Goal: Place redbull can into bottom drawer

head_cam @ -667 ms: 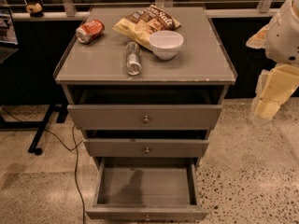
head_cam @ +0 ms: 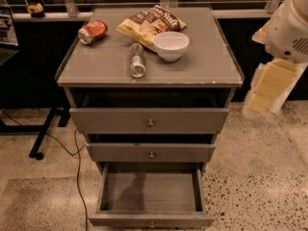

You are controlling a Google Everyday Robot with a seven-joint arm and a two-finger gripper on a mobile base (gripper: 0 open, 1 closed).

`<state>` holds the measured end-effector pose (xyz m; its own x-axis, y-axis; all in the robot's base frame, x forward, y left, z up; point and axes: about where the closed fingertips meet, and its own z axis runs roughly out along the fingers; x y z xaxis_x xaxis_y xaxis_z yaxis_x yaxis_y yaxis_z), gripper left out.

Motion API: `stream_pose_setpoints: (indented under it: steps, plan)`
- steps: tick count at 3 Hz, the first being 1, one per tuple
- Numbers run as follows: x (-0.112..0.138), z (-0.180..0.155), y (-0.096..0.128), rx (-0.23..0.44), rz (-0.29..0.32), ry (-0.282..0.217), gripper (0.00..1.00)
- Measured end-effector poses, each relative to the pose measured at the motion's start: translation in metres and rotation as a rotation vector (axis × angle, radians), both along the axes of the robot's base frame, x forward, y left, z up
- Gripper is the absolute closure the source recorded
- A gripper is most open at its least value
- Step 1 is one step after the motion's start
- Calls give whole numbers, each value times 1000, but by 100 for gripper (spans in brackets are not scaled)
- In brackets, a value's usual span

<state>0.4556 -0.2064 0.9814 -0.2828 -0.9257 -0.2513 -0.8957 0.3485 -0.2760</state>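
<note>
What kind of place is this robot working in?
Likely an office or lab test area: a grey drawer cabinet on speckled stone floor, a desk leg and cable at left. The gripper hangs right of the cabinet.

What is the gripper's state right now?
Gripper: open; it hangs right of the grey metal cabinet, apart from the slim silver-grey redbull can.
</note>
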Motion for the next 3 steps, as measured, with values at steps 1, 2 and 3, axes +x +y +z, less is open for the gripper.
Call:
stream_pose_setpoints:
  steps: [1, 2, 3]
  plan:
    - [19, 3, 23, 113, -149, -92, 0]
    - [41, 7, 39, 236, -300, -182, 0]
    - [51, 1, 44, 380, -469, -237, 0]
